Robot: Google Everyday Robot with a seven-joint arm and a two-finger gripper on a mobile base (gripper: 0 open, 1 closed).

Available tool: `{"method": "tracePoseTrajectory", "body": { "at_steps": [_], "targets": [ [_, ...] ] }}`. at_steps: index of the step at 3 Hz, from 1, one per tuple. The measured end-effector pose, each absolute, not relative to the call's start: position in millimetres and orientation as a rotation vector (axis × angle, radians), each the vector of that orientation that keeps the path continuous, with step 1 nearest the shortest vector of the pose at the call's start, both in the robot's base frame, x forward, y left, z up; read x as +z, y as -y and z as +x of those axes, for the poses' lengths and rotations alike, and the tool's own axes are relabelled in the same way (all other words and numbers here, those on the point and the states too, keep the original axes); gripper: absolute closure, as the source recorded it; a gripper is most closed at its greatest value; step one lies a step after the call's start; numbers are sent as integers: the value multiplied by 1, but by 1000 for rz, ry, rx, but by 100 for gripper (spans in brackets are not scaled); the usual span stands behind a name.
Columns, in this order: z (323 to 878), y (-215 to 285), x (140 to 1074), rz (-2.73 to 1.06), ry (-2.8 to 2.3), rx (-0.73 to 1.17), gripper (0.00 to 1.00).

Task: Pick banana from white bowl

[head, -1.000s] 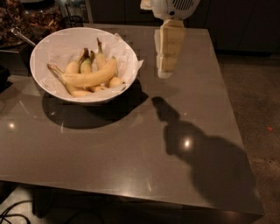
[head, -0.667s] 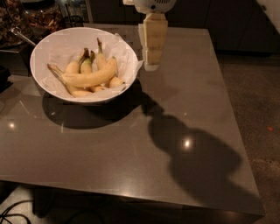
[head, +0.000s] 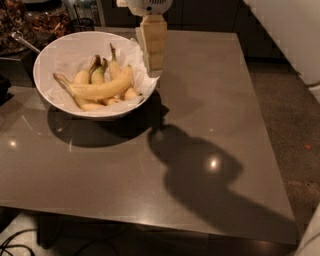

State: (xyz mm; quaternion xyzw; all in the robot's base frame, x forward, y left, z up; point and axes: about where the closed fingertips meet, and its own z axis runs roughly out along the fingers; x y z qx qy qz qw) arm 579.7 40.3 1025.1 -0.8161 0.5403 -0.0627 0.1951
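The white bowl (head: pixel 50 57) stands at the table's back left, lined with crumpled white paper. Several bananas lie in it. The banana (head: pixel 100 89) is the longest one; it lies across the others with its thin brownish stem pointing left. Shorter bananas with dark or greenish tips stand behind it. My gripper (head: pixel 154 47) hangs down from the top of the view, just over the bowl's right rim, to the right of the banana and above it. It holds nothing that I can see.
The bowl stands on a dark glossy table (head: pixel 210 120). Dark clutter and a jar (head: pixel 45 15) sit beyond the table's back left edge. The floor (head: pixel 295 125) lies to the right. A white shape fills the top right corner.
My gripper has moved left, from over the bare table right of the bowl to the bowl's right rim. Its shadow has moved left with it. The bananas have not moved.
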Motion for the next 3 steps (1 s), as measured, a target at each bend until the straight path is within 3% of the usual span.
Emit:
{"method": "tracePoseTrajectory", "body": {
  "at_steps": [3],
  "targets": [
    [622,-107,1027,-2377,-1318,-142,0]
  ]
}}
